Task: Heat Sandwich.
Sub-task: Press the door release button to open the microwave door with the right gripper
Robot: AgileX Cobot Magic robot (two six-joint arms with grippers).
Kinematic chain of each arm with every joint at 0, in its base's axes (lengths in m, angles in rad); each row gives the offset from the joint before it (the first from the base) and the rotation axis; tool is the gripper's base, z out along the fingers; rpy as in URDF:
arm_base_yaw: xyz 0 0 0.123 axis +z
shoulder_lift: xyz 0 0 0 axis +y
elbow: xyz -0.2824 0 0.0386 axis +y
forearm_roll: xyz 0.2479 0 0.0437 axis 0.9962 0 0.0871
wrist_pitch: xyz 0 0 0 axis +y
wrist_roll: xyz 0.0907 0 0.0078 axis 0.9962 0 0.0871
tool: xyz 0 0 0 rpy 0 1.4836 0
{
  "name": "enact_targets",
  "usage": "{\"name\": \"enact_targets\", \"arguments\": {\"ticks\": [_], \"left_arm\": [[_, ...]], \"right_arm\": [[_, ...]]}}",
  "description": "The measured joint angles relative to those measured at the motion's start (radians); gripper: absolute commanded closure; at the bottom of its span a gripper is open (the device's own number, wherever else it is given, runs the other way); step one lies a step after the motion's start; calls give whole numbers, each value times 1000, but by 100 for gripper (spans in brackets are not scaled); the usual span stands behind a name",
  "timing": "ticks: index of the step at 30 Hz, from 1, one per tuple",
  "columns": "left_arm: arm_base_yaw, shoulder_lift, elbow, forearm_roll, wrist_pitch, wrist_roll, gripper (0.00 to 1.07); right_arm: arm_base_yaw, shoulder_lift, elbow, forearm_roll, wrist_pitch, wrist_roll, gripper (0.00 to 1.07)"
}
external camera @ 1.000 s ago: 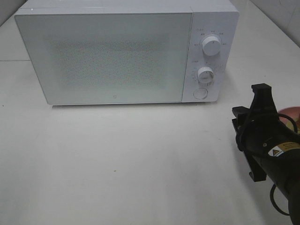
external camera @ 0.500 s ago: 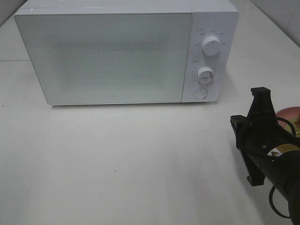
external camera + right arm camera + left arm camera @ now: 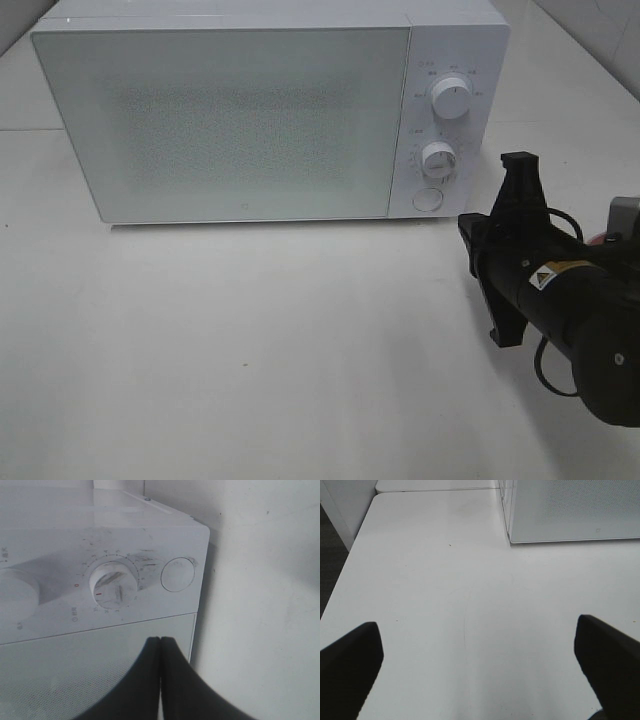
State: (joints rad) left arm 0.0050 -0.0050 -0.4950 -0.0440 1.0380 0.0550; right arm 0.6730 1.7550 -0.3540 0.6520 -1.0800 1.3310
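Inspection finding: the sandwich is not showing in any view, so I cannot place it. The microwave is standing shut on the worktop, and nothing edible is lying on the bare surface in front of it. A sliver of pink is peeking out behind my right arm. It may be a plate rim, but too little is showing to say. My right tool is fully closed and gripping nothing. Its tips are pressed together and pointing at the front of the microwave, close to the seam between the door and the control panel. The round button and the lower dial are lying just beyond the tips in the right wrist view, and I am judging no contact at this point. My left tool is hanging wide open over bare worktop with nothing between its fingers. On handling, I am judging from the task alone. A sandwich should be light, soft and easily crushed, and likely to crumble or slide apart if pinched hard across its flat faces. I am therefore recommending a gentle pinch at its edge, jaws opened only a little wider than its thickness. If it proves to be sitting on a dish, carrying it by the dish rim would be better. The door needs opening first.
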Motion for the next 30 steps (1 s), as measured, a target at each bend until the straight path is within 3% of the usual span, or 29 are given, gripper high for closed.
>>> {"name": "enact_targets", "arguments": {"ticks": [14,30], "left_arm": [[0,0,0,0,0,0,4],[0,0,0,0,0,0,4]], "right_arm": [[-105,181,-184,-126,45,66,107],[-198,283,-373,-182,198,68,107]]}}
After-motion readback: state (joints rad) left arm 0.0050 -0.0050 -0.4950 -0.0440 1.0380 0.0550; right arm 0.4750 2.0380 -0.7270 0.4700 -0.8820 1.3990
